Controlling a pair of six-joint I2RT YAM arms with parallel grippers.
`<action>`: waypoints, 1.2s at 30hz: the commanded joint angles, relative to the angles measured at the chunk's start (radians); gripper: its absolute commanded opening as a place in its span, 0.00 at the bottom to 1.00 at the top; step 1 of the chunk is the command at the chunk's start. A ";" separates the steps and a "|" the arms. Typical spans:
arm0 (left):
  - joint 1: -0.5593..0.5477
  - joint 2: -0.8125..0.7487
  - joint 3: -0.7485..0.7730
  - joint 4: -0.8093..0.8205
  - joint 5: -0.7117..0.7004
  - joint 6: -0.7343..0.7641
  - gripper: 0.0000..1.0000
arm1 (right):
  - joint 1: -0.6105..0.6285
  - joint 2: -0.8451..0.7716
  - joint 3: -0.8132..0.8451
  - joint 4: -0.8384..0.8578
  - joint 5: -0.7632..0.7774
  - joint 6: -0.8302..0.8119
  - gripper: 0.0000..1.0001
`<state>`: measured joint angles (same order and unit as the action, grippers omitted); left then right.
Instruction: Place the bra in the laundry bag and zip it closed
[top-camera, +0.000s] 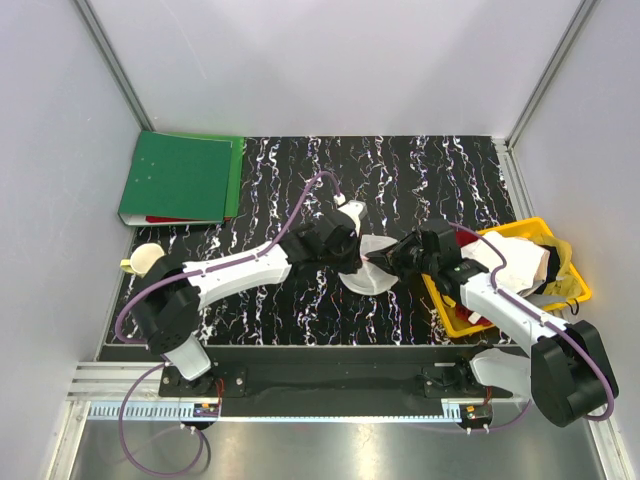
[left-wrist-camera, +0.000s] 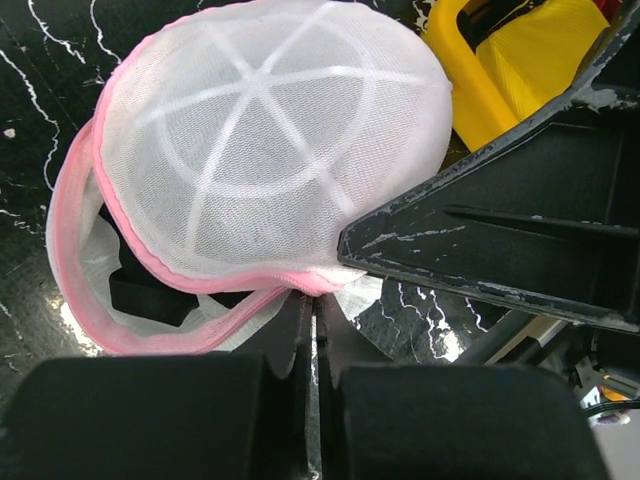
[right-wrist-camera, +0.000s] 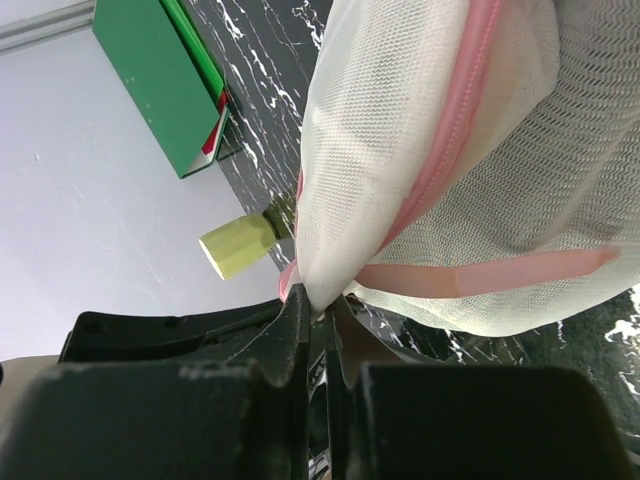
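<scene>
While the bag sits between both arms: we have the white see-through mesh laundry bag with pink rims (top-camera: 365, 275) at the middle of the black white-veined table (top-camera: 450, 170), caught from either side.
Bra: the small soft black fabric bra (left-wrist-camera: 140, 292) shows inside the bag, dark through the gap. That part looks done to us.
Zip: not closed yet. In the left wrist view the two pink rims stand apart on one side and the mouth gapes, so the zipping is what's left.
Left fingers (left-wrist-camera: 288, 338): pressed together, clamped on the pink rim at the bag's near edge. Whether they have the zip pull itself, we cannot tell.
Right fingers (right-wrist-camera: 288, 322): together too, pinching a fold of mesh beside the pink seam.
Left arm: stretched from its base on a diagonal, forward and inward, wrist at the bag's left side.
Right arm: mirrored, reaching inward past the near corner of the yellow plastic basket (top-camera: 452, 322), wrist at the bag's right side.
Next call: we'd judge one side anchors while the other draws the zip round.
</scene>
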<state>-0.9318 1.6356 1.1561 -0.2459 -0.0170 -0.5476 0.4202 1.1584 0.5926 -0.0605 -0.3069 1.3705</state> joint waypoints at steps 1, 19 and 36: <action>0.007 -0.025 0.007 -0.062 -0.115 0.049 0.00 | 0.008 -0.039 -0.007 0.024 0.022 -0.054 0.00; 0.044 -0.250 -0.111 -0.081 -0.052 0.086 0.00 | -0.070 0.310 0.437 -0.159 -0.238 -0.510 0.03; 0.031 -0.033 0.054 0.028 0.124 0.035 0.00 | -0.049 0.061 0.233 -0.294 -0.006 -0.435 0.63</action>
<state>-0.8902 1.5890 1.1572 -0.2768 0.0505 -0.5022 0.3553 1.2793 0.8551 -0.3748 -0.3614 0.8574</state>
